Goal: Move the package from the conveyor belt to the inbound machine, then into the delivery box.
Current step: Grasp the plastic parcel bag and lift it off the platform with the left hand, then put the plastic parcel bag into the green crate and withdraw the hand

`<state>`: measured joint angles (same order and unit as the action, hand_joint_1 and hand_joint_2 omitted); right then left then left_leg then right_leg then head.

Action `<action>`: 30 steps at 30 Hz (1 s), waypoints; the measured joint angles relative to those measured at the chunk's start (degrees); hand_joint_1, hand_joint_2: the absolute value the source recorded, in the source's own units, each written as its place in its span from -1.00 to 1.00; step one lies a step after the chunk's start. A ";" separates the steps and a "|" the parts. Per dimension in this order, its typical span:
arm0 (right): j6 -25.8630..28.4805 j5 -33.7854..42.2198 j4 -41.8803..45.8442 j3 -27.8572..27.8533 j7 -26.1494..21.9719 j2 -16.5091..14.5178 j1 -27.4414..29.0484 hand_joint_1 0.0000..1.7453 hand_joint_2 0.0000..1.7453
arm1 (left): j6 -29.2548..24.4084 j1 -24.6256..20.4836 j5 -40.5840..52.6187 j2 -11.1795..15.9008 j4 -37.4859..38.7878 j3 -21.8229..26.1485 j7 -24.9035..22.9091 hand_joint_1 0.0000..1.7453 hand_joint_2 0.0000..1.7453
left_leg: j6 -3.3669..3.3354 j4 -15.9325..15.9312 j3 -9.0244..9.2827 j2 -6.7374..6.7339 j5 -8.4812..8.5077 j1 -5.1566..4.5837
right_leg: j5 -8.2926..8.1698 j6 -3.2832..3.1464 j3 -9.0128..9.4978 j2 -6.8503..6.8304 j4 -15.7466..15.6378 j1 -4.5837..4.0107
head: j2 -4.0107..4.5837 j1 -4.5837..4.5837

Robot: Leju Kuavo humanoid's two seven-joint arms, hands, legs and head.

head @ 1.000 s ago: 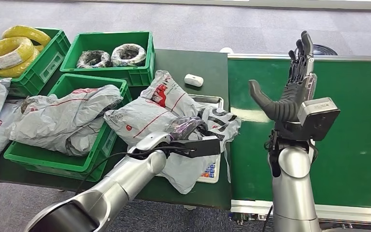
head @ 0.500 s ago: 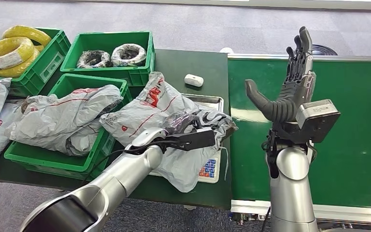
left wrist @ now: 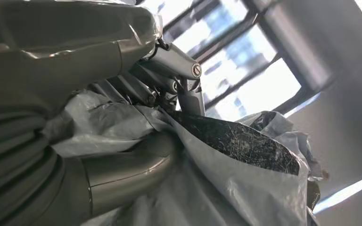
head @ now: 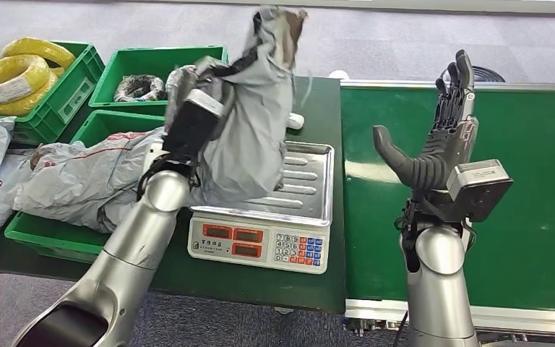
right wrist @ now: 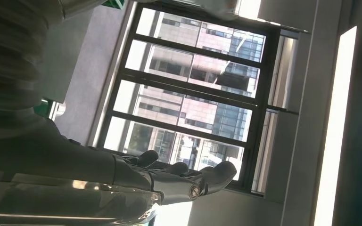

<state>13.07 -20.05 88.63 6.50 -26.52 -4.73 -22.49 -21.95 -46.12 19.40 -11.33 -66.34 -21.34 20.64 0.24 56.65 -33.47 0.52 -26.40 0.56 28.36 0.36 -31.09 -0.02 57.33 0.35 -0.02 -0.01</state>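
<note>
Lifted off scale (head: 289, 189): package (head: 249, 123) in left hand (head: 188, 119).

Green crates (head: 162, 65) on the dark bench (head: 260, 278)
Yellow cable coils (head: 14, 76) fill 1 crate; a small white device (head: 294, 121) lies behind.

Left robot hand (head: 188, 119) holds package (head: 249, 123) above scale (head: 274, 217).

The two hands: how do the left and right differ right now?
The left hand grips the grey package and holds it up above the scale; the right hand holds nothing. The left hand's fingers are wrapped in the bag's plastic; the right hand's are spread, pointing upward over the green conveyor belt. Both are raised on silver arms.
</note>
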 joint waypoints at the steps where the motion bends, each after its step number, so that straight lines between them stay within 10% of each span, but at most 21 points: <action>1: 0.27 0.03 0.00 -0.08 -0.16 0.17 0.23 -1.00 1.00 | -2.19 0.28 -0.14 0.45 -3.63 0.77 0.99 1.00 1.00 | 0.00 0.00 -0.01 -0.01 0.00 0.00 | 0.00 0.00 -0.01 0.00 0.00 0.00 | 0.00 0.00; 7: 1.52 0.16 0.04 -0.79 -0.38 0.75 1.56 -1.00 1.00 | -16.78 1.86 10.84 2.17 -18.65 5.95 5.34 1.00 1.00 | 0.00 -0.01 -0.03 0.00 0.00 0.00 | 0.01 0.00 -0.01 0.00 0.00 0.01 | 0.00 -0.01; 14: 2.51 0.08 0.49 -0.89 -0.34 0.76 2.36 -1.00 1.00 | -17.94 1.55 23.45 2.74 -19.23 18.29 5.16 1.00 1.00 | 0.00 -0.01 0.05 -0.04 0.03 0.00 | -0.02 -0.02 0.01 0.00 0.00 0.00 | 0.01 0.00; 23: 3.33 0.85 0.55 -0.64 0.72 1.31 3.06 -1.00 1.00 | -13.24 -7.48 40.68 13.08 13.19 27.37 -21.51 1.00 1.00 | 0.04 -0.02 0.12 -0.28 0.06 0.01 | -0.07 -0.11 -0.02 0.18 0.09 -0.02 | 0.01 -0.01; 30: 2.29 1.39 0.50 -0.29 3.00 1.66 2.23 -1.00 1.00 | 4.00 -10.91 38.44 16.70 32.64 29.57 -26.41 0.50 1.00 | 0.04 -0.02 0.02 -0.23 0.06 -0.01 | -0.06 -0.10 -0.04 0.15 0.09 0.01 | 0.00 -0.02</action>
<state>15.36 -18.66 89.13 6.21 -23.52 -3.07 -20.26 -17.95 -57.03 57.83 5.37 -33.70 8.23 -5.78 0.28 56.63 -33.45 0.29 -26.35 0.54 28.29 0.26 -31.13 0.14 57.42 0.36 -0.02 -0.03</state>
